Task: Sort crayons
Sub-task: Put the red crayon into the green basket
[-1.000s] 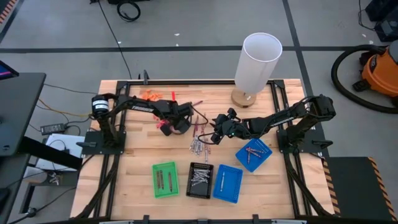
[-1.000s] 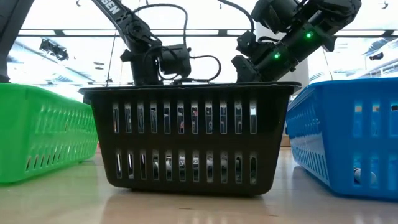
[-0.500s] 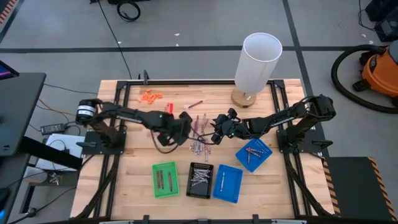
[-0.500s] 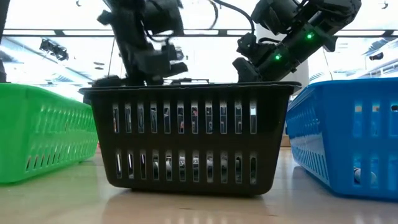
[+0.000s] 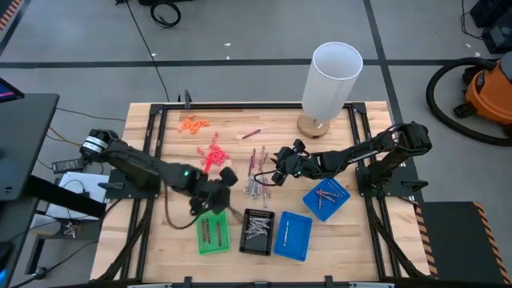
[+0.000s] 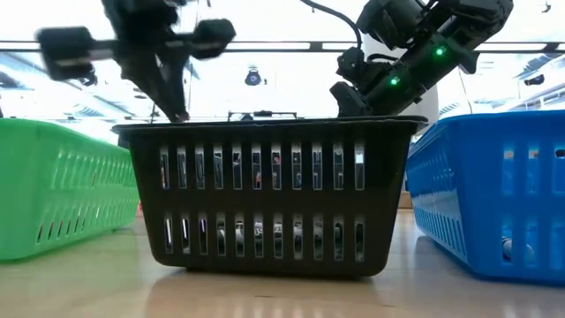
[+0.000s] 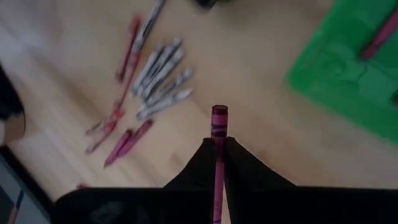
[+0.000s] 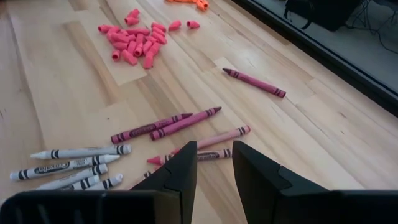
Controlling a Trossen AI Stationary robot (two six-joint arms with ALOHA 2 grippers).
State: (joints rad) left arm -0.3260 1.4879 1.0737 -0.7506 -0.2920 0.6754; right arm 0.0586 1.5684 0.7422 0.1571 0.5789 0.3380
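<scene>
My left gripper (image 5: pixel 224 194) hangs over the table just beyond the green tray (image 5: pixel 212 232), shut on a dark red crayon (image 7: pixel 219 124). In the low view it shows blurred (image 6: pixel 177 106) above the black tray (image 6: pixel 265 194). The loose crayons (image 5: pixel 256 180), dark red and grey, lie flat on the wood in the middle of the table. My right gripper (image 8: pixel 212 163) is open over them, its fingers well above the table with nothing between them. In the high view it (image 5: pixel 276 172) sits at the pile's right side. My left gripper pinches the dark red crayon between its two fingers (image 7: pixel 242 165). The crayon lies along the fingers, and its free end (image 7: pixel 219 113) sticks out past their tips. The fingers slant downward from above. The crayon is lifted clear of the table.
A black tray (image 5: pixel 258 232) with grey crayons and a blue tray (image 5: pixel 294 236) stand beside the green one near the front edge; another blue tray (image 5: pixel 326 198) sits to the right. Coral-pink bits (image 5: pixel 212 154), orange bits (image 5: pixel 194 123) and a white cylinder (image 5: pixel 332 80) are farther back.
My left gripper has risen and swung from beside the coral-pink bits toward the table's near edge, ending by the green tray. It has stayed shut on the dark red crayon, carrying it clear of the table.
</scene>
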